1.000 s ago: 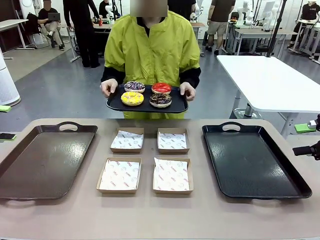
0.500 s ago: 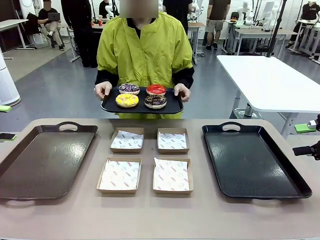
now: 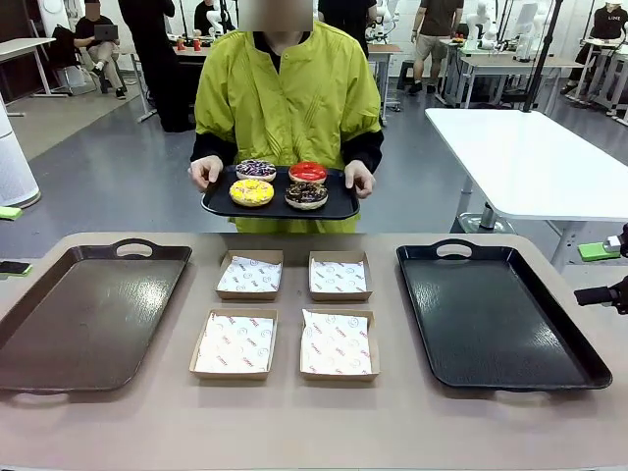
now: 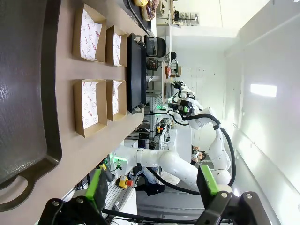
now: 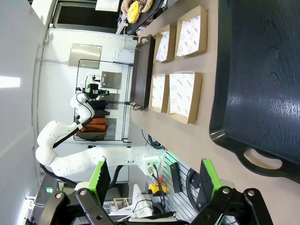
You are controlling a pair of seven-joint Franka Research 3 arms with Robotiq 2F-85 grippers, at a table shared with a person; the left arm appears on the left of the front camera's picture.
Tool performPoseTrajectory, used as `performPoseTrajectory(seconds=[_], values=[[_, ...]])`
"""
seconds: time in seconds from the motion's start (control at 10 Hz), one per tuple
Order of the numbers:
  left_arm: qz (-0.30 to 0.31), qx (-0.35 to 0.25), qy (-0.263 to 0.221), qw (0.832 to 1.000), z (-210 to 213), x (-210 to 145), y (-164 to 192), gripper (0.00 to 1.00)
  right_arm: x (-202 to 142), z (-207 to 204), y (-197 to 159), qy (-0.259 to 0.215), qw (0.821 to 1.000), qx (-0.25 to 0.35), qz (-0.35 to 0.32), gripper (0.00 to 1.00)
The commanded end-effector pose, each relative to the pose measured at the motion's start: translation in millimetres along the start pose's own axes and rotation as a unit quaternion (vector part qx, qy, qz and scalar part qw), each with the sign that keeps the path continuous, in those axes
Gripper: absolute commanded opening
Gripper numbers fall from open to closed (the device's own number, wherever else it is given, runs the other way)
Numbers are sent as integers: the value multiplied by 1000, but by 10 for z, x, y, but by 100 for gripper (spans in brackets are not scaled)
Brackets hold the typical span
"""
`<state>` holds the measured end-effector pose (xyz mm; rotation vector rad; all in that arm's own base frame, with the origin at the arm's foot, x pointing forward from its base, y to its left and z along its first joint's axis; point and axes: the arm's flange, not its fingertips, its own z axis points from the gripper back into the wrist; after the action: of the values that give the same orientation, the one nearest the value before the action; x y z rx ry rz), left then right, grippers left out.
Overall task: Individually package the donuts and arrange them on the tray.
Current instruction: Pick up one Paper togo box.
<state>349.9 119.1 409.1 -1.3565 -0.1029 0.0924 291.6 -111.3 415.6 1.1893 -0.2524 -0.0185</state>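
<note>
Beyond the table's far edge a person holds a black serving tray in both hands. Several donuts lie on it: yellow-iced, chocolate with coloured sprinkles, red glazed and dark chocolate. They also peek in at the top of the wrist views, donuts and donuts. My left gripper hangs open and empty off the table's left end. My right gripper hangs open and empty off the right end. Both are far from the donuts.
Several open paper-lined cardboard boxes sit in the table's middle. A brown handled tray lies to their left and a black handled tray to their right. A black part of the right arm pokes in at the right edge.
The person has shifted the tray of donuts a little toward picture left and slightly higher. Both grippers and everything on the table stay as they were.
</note>
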Motion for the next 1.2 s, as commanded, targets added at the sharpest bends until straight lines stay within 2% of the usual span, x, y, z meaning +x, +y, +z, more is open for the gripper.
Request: performPoseTrajectory(seconds=[0.0,0.1,0.3,0.6,0.8,1.1], values=[[-4,-10,-4,1000,20,4,-22,100,2,2,-11,-1,1000,6,2,100],[0,0,0,1000,0,0,0,100,2,2,-11,-1,1000,6,2,100],[-20,112,10,993,-243,18,-597,100,2,2,-11,-1,1000,6,2,100],[-22,259,69,963,-840,199,-1405,100,2,2,-11,-1,1000,6,2,100],[-31,370,88,924,-1516,161,-1604,100,2,2,-11,-1,1000,6,2,100],[-73,509,100,852,-2484,-69,-1303,100,2,2,-11,-1,1000,6,2,100]])
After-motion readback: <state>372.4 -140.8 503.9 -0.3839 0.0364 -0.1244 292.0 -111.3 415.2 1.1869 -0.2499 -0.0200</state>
